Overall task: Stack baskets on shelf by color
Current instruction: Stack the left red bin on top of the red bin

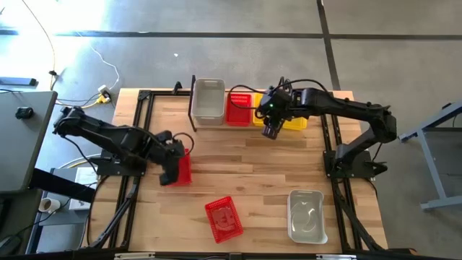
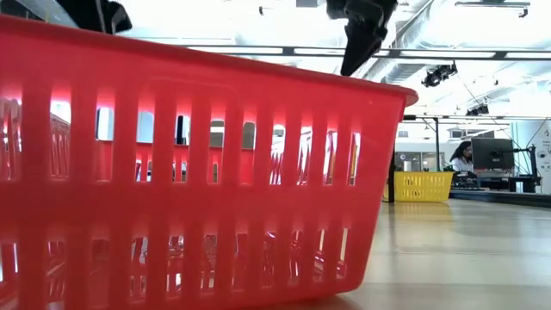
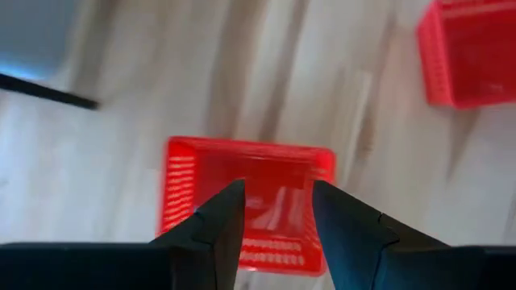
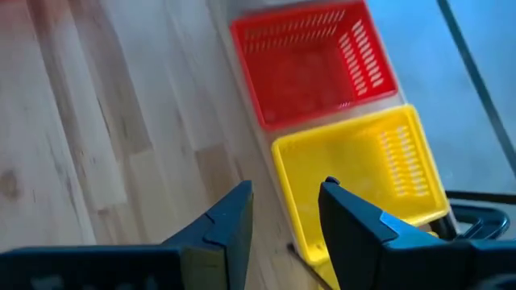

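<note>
red basket (image 3: 246, 201) lies under the left gripper (image 3: 278, 211), jaws open; right gripper (image 4: 286, 211), jaws open, hovers above the yellow basket (image 4: 363, 173).

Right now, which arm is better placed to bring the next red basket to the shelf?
Left. The left gripper is right over a red basket, fingers open above it. The right gripper hovers open by the shelf, above the yellow basket, far from the loose ones.

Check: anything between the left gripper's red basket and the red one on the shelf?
Nothing visible. Bare tabletop lies between the left gripper with its red basket and the shelf's red basket. The right gripper hovers beside that route, near the yellow basket.
</note>
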